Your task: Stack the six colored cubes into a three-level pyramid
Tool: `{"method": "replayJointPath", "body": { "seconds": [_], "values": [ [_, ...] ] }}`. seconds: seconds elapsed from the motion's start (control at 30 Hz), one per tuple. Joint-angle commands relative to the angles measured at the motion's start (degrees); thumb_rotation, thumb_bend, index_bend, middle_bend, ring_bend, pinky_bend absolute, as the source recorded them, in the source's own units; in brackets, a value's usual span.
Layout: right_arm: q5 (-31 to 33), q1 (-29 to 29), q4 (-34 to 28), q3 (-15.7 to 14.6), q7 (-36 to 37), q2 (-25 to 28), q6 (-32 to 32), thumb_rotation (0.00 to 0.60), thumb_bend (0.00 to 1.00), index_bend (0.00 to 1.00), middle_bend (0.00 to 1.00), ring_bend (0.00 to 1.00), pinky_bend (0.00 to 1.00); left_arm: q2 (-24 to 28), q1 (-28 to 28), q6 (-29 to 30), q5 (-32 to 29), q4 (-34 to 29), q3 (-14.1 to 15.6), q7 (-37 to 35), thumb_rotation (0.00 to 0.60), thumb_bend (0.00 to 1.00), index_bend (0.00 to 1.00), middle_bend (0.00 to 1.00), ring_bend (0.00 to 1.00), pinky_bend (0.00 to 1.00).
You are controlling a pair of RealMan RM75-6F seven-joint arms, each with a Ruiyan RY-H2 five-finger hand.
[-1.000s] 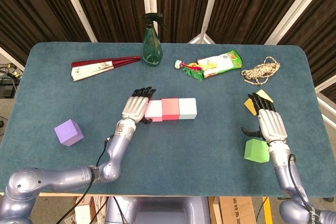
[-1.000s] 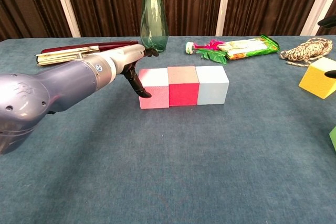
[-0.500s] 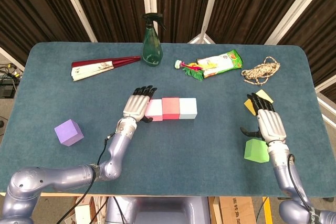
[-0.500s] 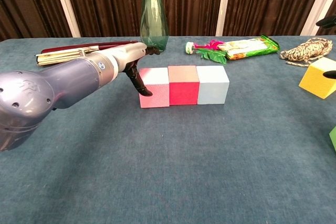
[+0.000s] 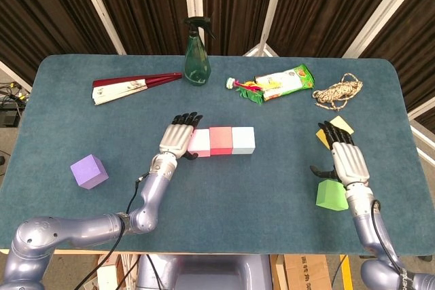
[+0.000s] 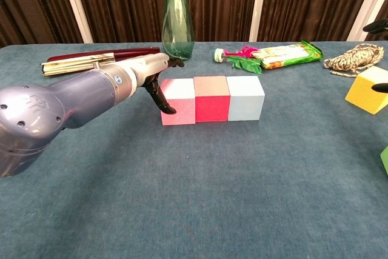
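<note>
head view:
base row: pink cube point(image 5: 198, 143), red cube point(image 5: 221, 141), pale blue cube point(image 5: 243, 140) side by side, touching, mid bench point(image 5: 81, 120)
left hand point(image 5: 178, 136): flat, fingers held together and stretched forward, resting against the pink cube's outer face; holding nothing
right hand point(image 5: 343, 157): spread, fingers apart, empty; between the yellow cube point(image 5: 338, 124) at its fingertips and the green cube point(image 5: 331, 195) by its wrist
purple cube point(image 5: 89, 171): alone, well apart to the left
clutter: spray bottle point(image 5: 197, 53), folded fan point(image 5: 132, 87), snack bag point(image 5: 285, 82), rope bundle point(image 5: 338, 92) along the far side

chest view:
row: three cubes flush, tops level, fronts in line
left hand point(image 6: 156, 72): thumb in front of the pink cube's near face, pressing sideways; nothing gripped
yellow cube point(image 6: 368, 90): far right, turned at an angle; green cube only a sliver at the frame edge
right hand: barely a dark tip at the right edge, state not readable here

step in hand (judged): squaring up the base row before level two
doing it well: push gently and straight along the row, no twist, stop once no gaps; draw the hand off sideways without dragging the pink cube
next (judged): green or yellow onto a seam between two base cubes
</note>
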Motion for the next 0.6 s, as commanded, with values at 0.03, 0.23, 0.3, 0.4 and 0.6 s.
{"method": "replayJointPath", "body": {
  "seconds": [0.03, 0.23, 0.3, 0.4, 0.6],
  "values": [
    [-0.06, -0.03, 0.03, 0.02, -0.03, -0.03, -0.03, 0.600, 0.26, 0.00, 0.00, 0.00, 0.00, -0.09, -0.02, -0.03, -0.02, 0.23, 0.00, -0.01, 0.600, 0.25, 0.00, 0.00, 0.00, 0.00],
    [-0.06, -0.12, -0.02, 0.15, -0.07, -0.10, -0.13, 0.600, 0.26, 0.00, 0.00, 0.00, 0.00, -0.23, -0.11, -0.26, 0.05, 0.82, -0.03, -0.04, 0.600, 0.25, 0.00, 0.00, 0.00, 0.00],
    [-0.06, -0.12, 0.00, 0.17, -0.12, -0.13, -0.23, 0.600, 0.26, 0.00, 0.00, 0.00, 0.00, -0.28, -0.15, -0.34, 0.07, 1.02, -0.03, -0.02, 0.600, 0.25, 0.00, 0.00, 0.00, 0.00],
    [-0.08, -0.19, -0.02, 0.21, -0.07, -0.15, -0.29, 0.600, 0.26, 0.00, 0.00, 0.00, 0.00, -0.40, -0.20, -0.37, 0.13, 1.33, -0.11, -0.08, 0.600, 0.25, 0.00, 0.00, 0.00, 0.00],
    [-0.03, -0.25, 0.05, 0.32, -0.03, -0.17, -0.45, 0.600, 0.26, 0.00, 0.00, 0.00, 0.00, -0.66, -0.30, -0.59, 0.17, 1.93, -0.21, -0.19, 0.600, 0.25, 0.00, 0.00, 0.00, 0.00]
  ]
}}
